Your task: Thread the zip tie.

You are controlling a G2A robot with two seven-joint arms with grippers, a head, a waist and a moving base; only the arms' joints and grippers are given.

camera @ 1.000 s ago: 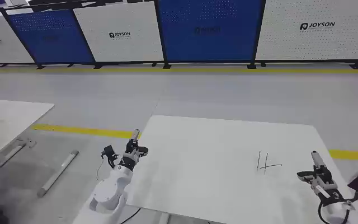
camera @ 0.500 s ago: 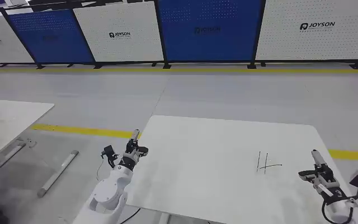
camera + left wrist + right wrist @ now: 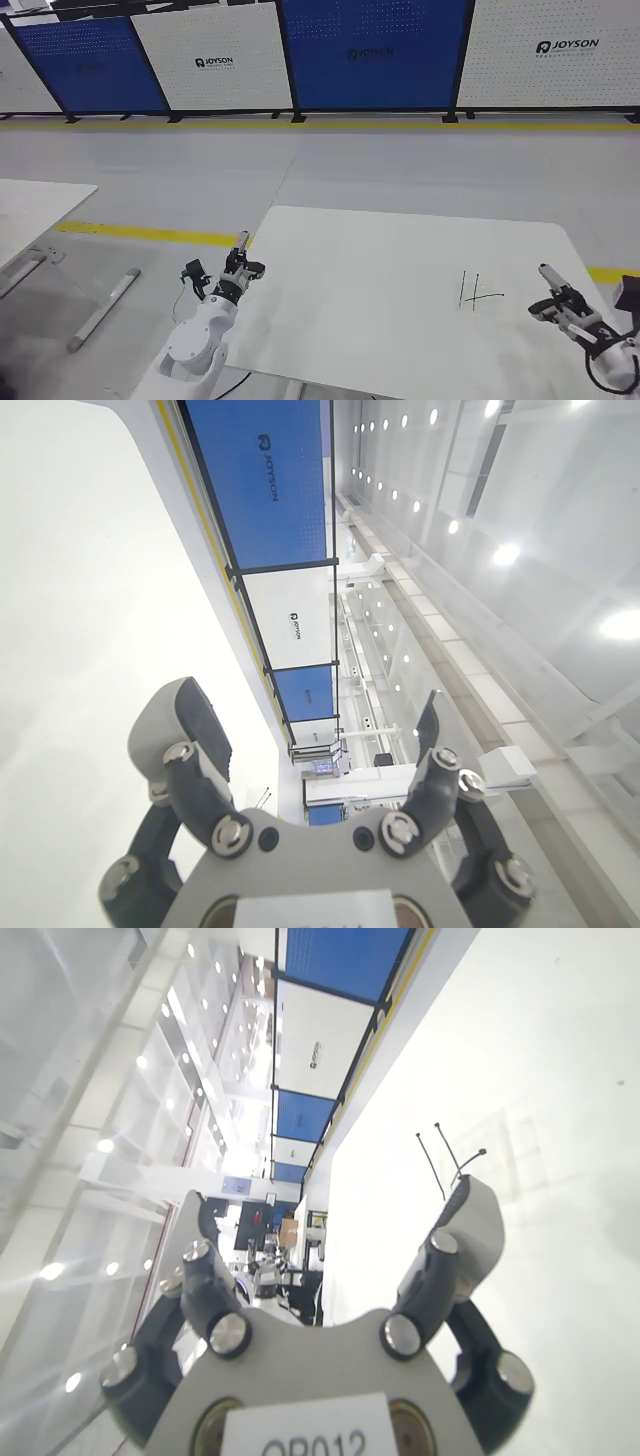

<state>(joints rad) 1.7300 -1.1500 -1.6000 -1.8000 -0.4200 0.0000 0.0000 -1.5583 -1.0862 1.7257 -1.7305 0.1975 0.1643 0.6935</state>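
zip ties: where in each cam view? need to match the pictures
Top view: zip ties lie on the white table, toward the robot's right.
Left wrist view: probably the tiny dark lines near the table's far edge.
Right wrist view: on the table just past the right hand, by one fingertip.
Shared landmark: blue and white panels.

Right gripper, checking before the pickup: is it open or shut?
Open. The right gripper has fingers wide apart, empty; zip ties lie ahead.

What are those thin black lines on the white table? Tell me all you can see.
Three zip ties, thin black plastic-looking strips, each with a small head at one end. They lie flat on the table, unthreaded: two nearly parallel, the third crossing one of them. Only the table touches them.
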